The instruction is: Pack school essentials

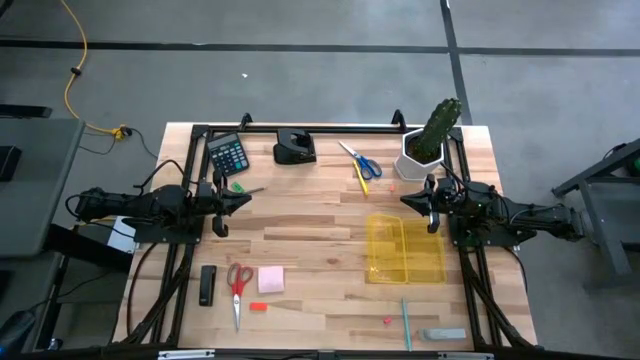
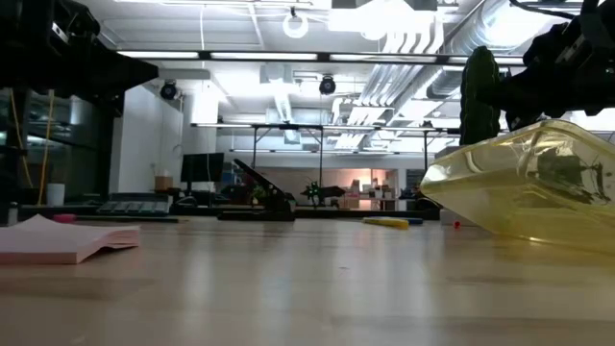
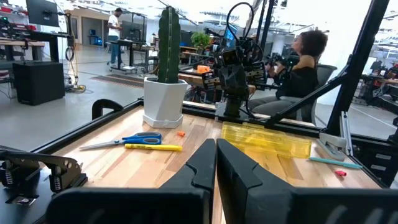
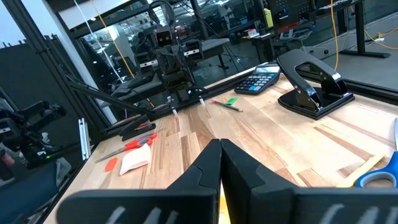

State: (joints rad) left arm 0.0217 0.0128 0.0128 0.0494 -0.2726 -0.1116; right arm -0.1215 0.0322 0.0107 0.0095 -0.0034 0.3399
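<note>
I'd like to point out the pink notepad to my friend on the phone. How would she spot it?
Start at the wooden table and go to the long edge farthest from the cactus. Near the left arm's end of that edge lie red-handled scissors; the pink sticky pad sits right beside them. It is the only square, pale pink thing there.

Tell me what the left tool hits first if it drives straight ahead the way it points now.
Probably nothing on the table: the shut left tool points level across bare wood, above the surface. Farther along that line stands the right arm's tool, with the clear yellow tray lying low before it. Depth is uncertain.
</note>
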